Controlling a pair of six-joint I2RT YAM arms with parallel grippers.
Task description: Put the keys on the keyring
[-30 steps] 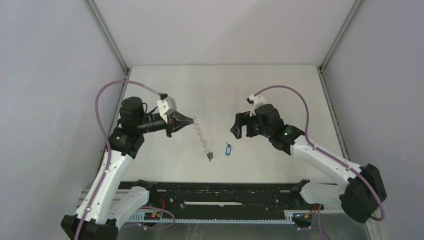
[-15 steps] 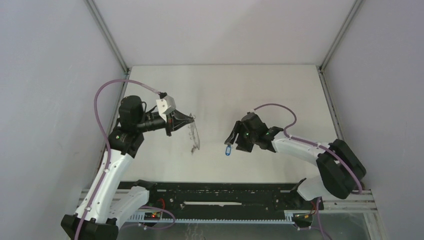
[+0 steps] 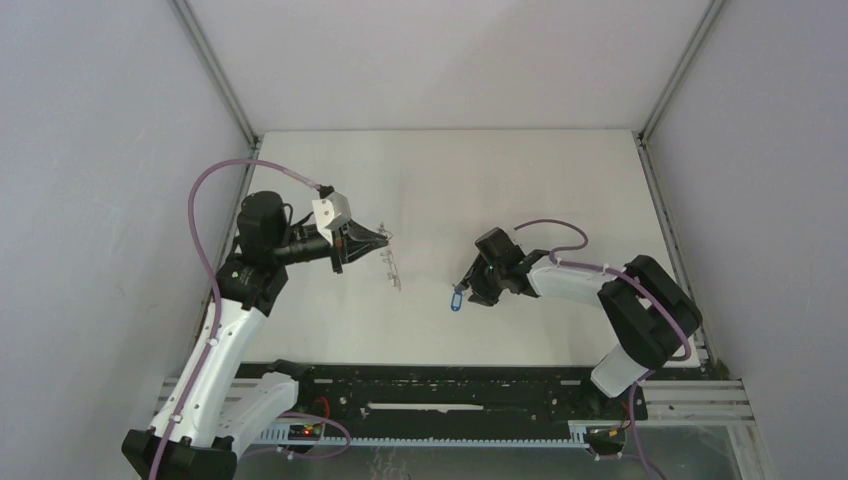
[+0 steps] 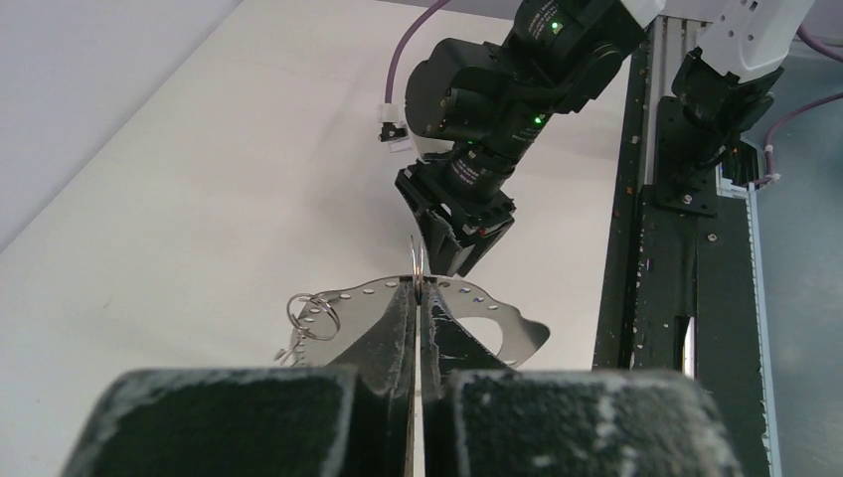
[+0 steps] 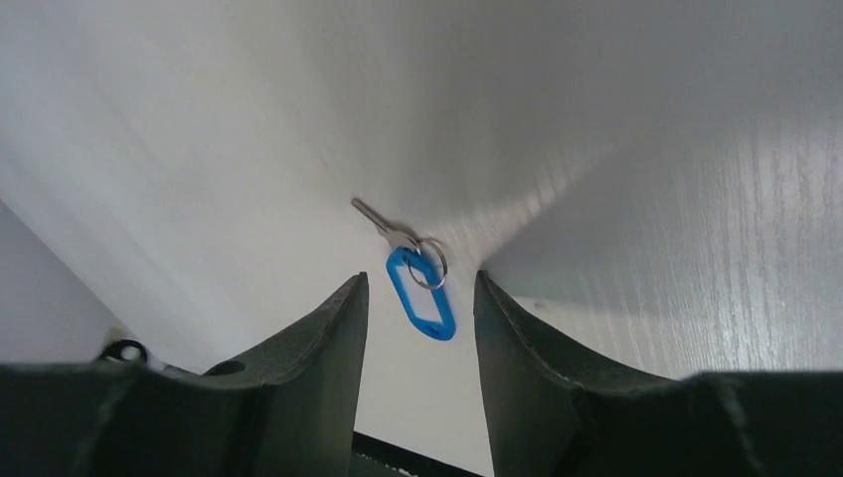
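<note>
- Two-finger left end effector (image 4: 418,285) clamps keyring (image 4: 312,314) aloft, presenting it for threading.
- Right end effector (image 5: 418,283) open, straddling blue key (image 5: 425,304) on counter (image 5: 696,248), ungrasped.

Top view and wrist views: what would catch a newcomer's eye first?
The blue key lies flat near the middle of the white table, between the open fingers of the right gripper. Farther left, the left gripper is shut on the keyring, which hangs from it.
</note>
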